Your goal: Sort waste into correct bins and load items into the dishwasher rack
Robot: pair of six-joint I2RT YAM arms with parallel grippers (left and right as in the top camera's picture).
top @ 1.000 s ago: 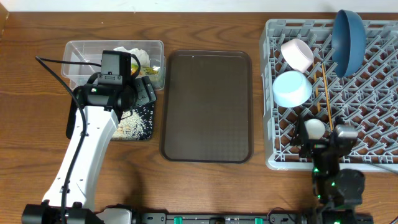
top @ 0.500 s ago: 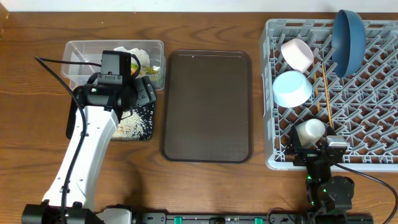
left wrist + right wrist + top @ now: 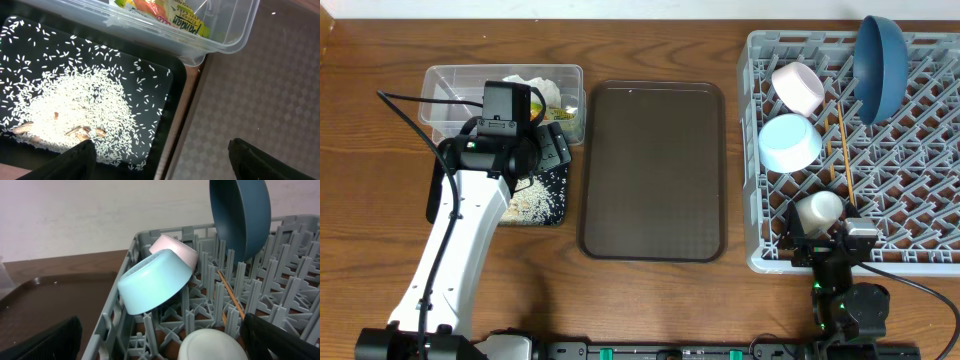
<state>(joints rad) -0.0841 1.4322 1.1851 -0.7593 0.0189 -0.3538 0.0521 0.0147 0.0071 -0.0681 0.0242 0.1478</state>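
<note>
My right gripper (image 3: 160, 330) has its fingers spread wide with nothing held. The small white cup (image 3: 212, 347) lies between them on the pegs, in the near-left corner of the dishwasher rack (image 3: 920, 200). It looks loosely seated, so a careless retreat could clip it and roll it over the rack wall. Well left of the rack, my left gripper (image 3: 160, 155) hangs open and empty over the rice (image 3: 75, 105).
</note>
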